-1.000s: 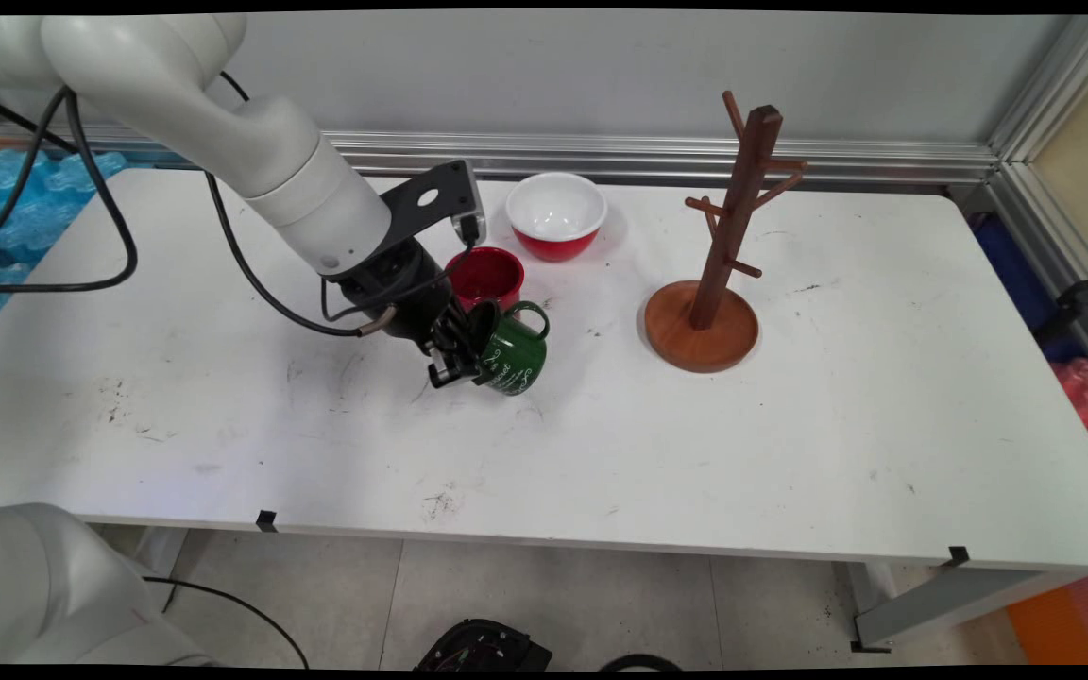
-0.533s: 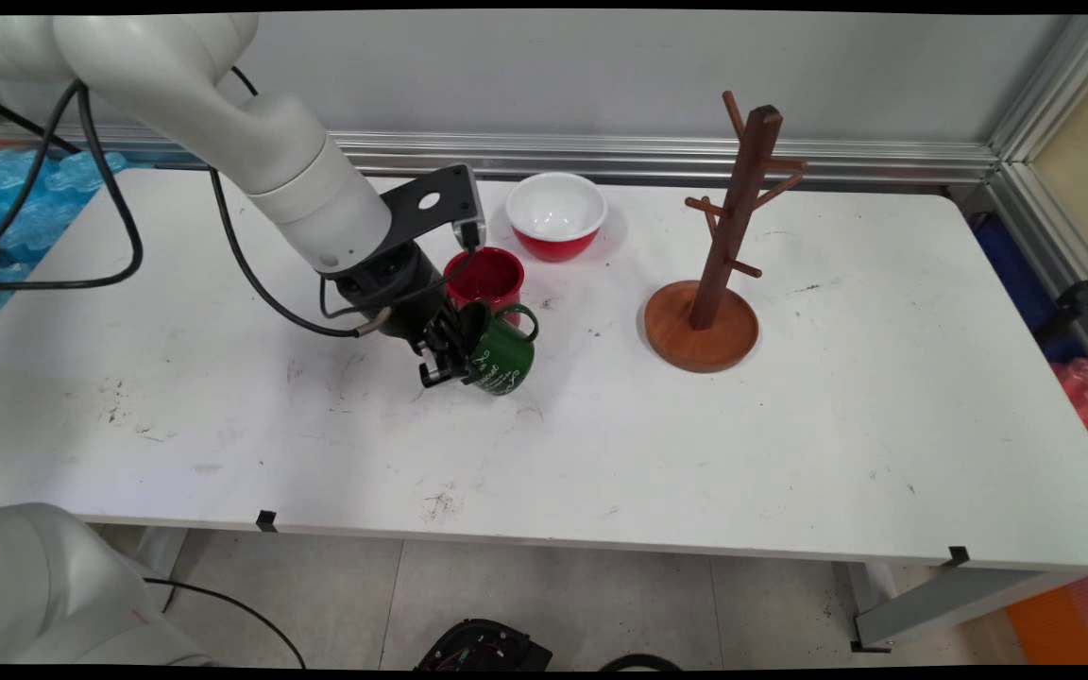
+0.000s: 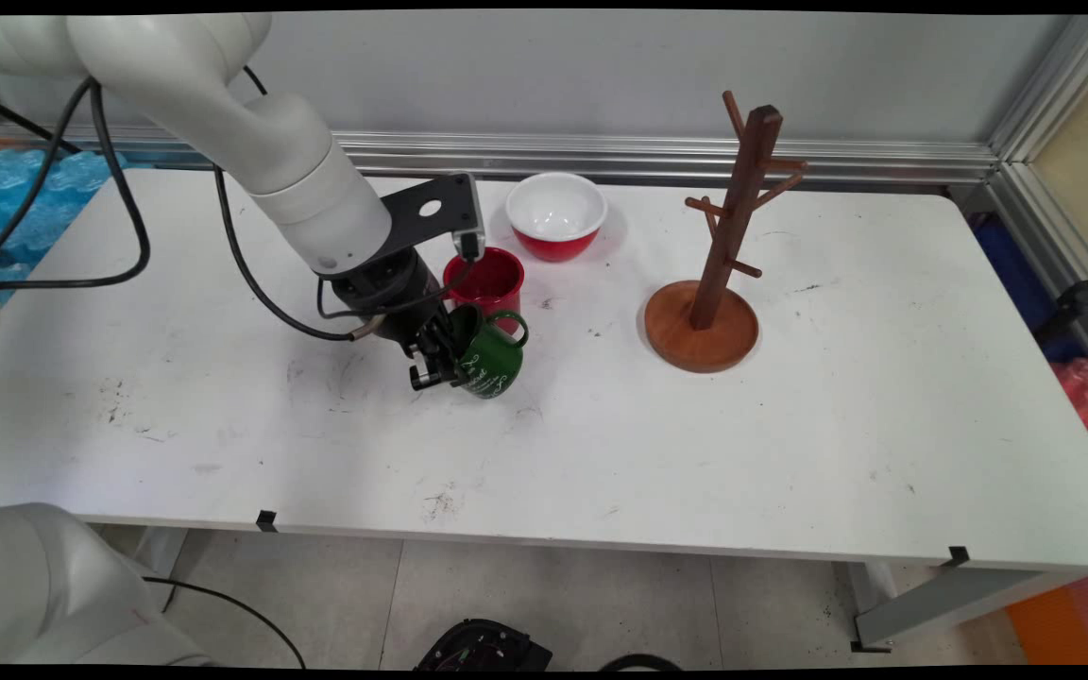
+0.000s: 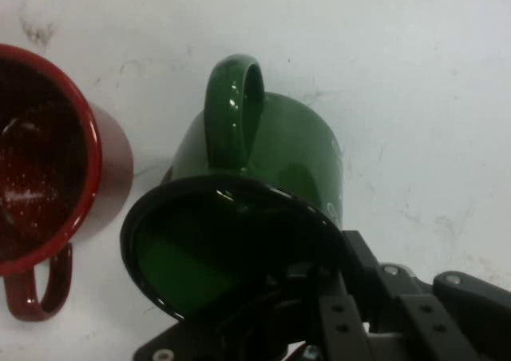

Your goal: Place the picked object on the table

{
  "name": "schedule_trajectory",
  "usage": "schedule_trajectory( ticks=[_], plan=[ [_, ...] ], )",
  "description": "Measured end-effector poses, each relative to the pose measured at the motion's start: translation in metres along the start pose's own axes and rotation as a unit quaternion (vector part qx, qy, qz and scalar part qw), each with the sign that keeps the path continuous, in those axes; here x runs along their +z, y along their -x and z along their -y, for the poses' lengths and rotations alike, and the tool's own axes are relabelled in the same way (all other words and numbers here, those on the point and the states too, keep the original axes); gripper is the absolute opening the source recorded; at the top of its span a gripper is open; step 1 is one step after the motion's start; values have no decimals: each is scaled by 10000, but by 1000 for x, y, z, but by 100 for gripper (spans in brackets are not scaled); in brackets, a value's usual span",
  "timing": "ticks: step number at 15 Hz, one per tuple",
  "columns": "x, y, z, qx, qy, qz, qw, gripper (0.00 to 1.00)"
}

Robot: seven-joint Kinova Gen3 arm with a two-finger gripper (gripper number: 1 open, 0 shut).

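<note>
One pincer (image 3: 437, 364) grips the tilted green mug's (image 3: 487, 354) rim, fingertips hidden inside.

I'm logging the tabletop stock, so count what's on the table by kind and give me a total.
Mugs: 2, a green mug held tilted by the claw and a red mug just behind it.
Bowls: 1, a red bowl with a white inside.
Mug trees: 1, a wooden mug tree.
Total: 4.
</note>
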Motion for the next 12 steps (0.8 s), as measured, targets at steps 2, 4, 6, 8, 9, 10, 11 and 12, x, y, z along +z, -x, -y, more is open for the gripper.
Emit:
schedule_trajectory(
  ticks=[2,4,6,8,9,10,11,12],
  plan=[
    [2,-2,0,42,-13,55,10000,0],
    [4,-4,0,81,-24,98,9999,0],
    [7,-8,-1,125,-38,140,9998,0],
    [11,-11,-1,161,-52,177,9997,0],
    [13,-13,-1,180,-60,194,9996,0],
    [14,-15,-1,197,-67,211,9996,0],
    [16,-16,-1,211,-76,222,9995,0],
    [17,-17,-1,220,-82,229,9995,0]
  ],
)
